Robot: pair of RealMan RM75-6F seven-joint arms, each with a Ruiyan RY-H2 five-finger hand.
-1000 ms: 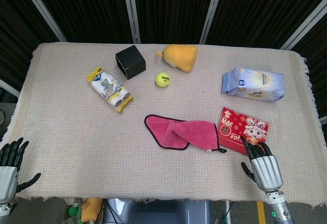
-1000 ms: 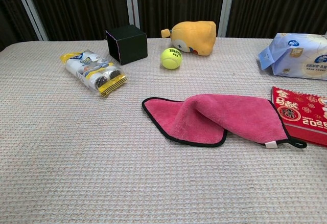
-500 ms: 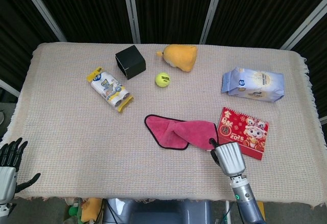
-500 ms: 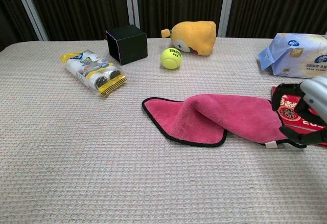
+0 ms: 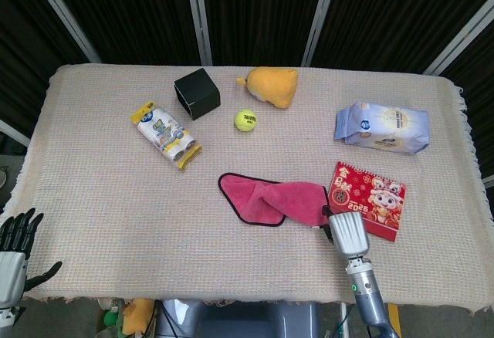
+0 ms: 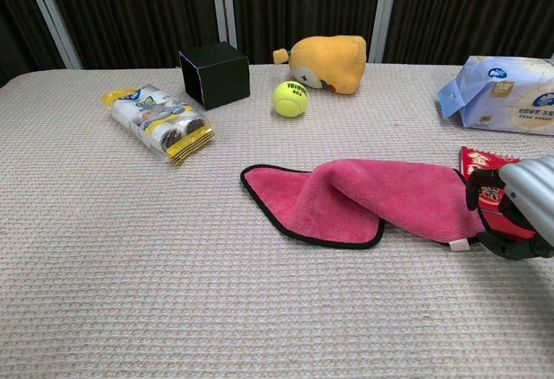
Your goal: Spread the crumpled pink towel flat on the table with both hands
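The pink towel [image 5: 274, 199] [image 6: 363, 197] with black trim lies crumpled near the table's middle, its right part folded over itself. My right hand [image 5: 347, 234] [image 6: 515, 210] sits at the towel's near right corner. Its dark fingers [image 6: 478, 194] curve down over the corner and the thumb lies below it, still apart from them. The towel's white tag shows just left of the thumb. My left hand [image 5: 15, 253] hangs off the table's near left corner, fingers spread, holding nothing; only the head view shows it.
A red calendar [image 5: 370, 199] [image 6: 493, 164] lies right beside the towel, under my right hand. Farther back are a blue wipes pack [image 5: 382, 127], a tennis ball [image 5: 245, 119], an orange plush [image 5: 272, 86], a black box [image 5: 196, 93] and a yellow snack pack [image 5: 166, 134].
My right hand came in from the table's near right edge to the towel's right corner, then settled slightly rightward. The towel and my left hand have not moved.
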